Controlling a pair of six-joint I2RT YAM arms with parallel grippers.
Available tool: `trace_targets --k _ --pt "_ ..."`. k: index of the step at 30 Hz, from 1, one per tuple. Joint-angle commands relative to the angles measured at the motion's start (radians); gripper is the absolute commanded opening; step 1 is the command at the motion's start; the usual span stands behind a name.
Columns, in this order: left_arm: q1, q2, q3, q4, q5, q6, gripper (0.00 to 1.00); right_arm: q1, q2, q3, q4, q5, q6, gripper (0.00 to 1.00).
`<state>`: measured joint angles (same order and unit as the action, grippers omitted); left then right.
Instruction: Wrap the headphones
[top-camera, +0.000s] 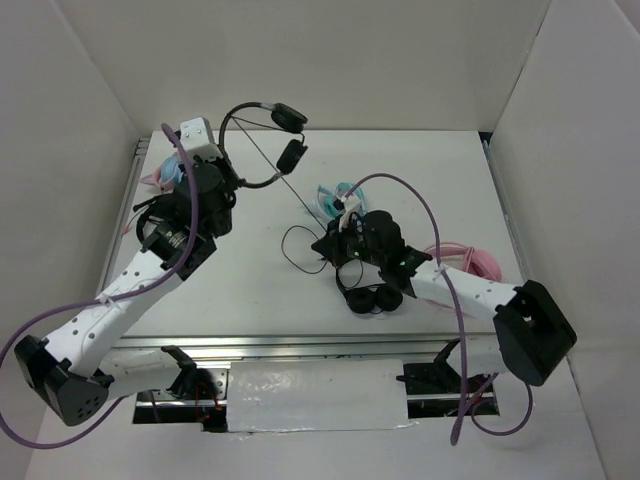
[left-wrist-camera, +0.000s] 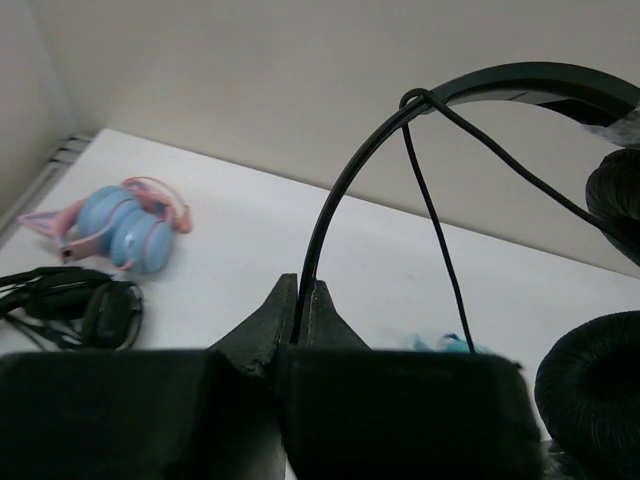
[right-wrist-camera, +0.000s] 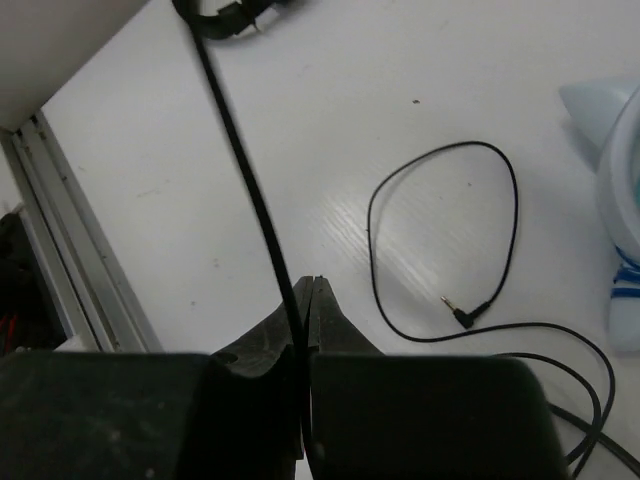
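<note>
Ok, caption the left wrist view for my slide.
Left gripper shut on the headphones at the headband, cable looped over it; pink-and-blue pair on the table behind.

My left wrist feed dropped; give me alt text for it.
The left end effector is shut on the thin headband of the black headphones, whose cable loops around the band above. A pink-and-blue pair and another black pair lie on the table at left.

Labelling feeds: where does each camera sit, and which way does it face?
Top external: overhead behind the arms, both showing; faces down at the table.
Left wrist: faces back wall; left gripper shut on headphones.
Right wrist: faces down at table; right gripper shut on cable.
Shared: top and right wrist show cable loop.
</note>
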<state>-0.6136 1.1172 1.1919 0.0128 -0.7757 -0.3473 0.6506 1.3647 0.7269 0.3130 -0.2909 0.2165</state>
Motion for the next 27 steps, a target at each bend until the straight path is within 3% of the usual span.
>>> trace_targets --k 1,7,12,21,24,27 --pt "0.049 0.051 0.057 0.074 -0.194 -0.03 0.0 0.082 -0.088 -0.033 0.055 0.117 0.023 0.0" --pt "0.097 0.142 0.019 0.108 -0.212 0.007 0.0 0.246 -0.209 0.032 -0.127 0.516 -0.083 0.0" --pt "0.1 0.199 -0.017 0.076 -0.171 0.045 0.0 0.34 -0.225 0.117 -0.219 0.705 -0.28 0.0" --pt "0.026 0.159 -0.25 0.153 0.034 0.286 0.0 0.307 -0.162 0.226 -0.161 0.705 -0.644 0.0" --pt "0.005 0.13 -0.304 0.136 0.27 0.337 0.0 0.279 -0.135 0.215 -0.079 0.659 -0.73 0.0" --pt "-0.017 0.103 -0.345 0.124 0.407 0.436 0.0 0.265 -0.099 0.21 0.007 0.667 -0.784 0.01"
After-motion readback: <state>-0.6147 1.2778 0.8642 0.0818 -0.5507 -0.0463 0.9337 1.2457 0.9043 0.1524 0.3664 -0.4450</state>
